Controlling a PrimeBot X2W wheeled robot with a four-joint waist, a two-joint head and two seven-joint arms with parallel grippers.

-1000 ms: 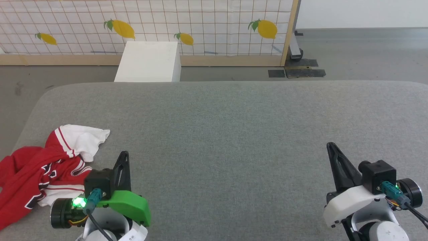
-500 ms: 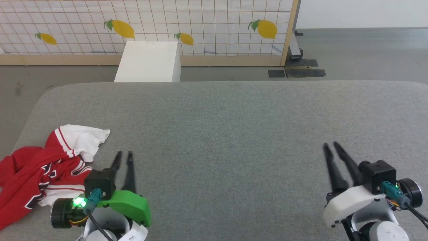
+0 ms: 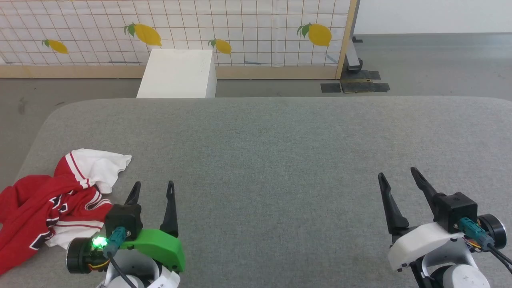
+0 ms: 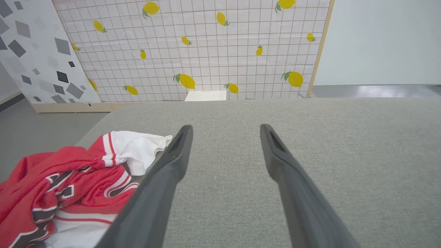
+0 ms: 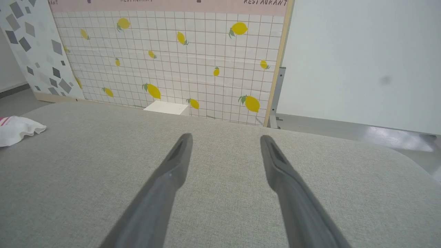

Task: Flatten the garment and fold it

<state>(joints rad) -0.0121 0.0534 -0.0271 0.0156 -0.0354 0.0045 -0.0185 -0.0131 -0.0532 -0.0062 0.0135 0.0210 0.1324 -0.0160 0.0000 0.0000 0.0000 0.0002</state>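
left gripper (image 3: 154, 184): fingers spread apart, holding nothing, over the grey surface.
right gripper (image 3: 397, 173): likewise spread wide and empty.
garment (image 3: 44, 200): crumpled heap just to the left of the left gripper, clear of its fingers; well apart from the right gripper.
grey surface (image 3: 272, 152): beneath both grippers.
white box (image 3: 178, 74): ahead of the left gripper, past the surface's far edge.

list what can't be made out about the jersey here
Print: folds of the crumpled jersey hide most of the lettering, head and left wrist views.
Full extent: cut by the head view's left edge.
Left wrist view: a finger of the left gripper covers its near edge.
Right wrist view: left edge cuts it past a white sleeve.
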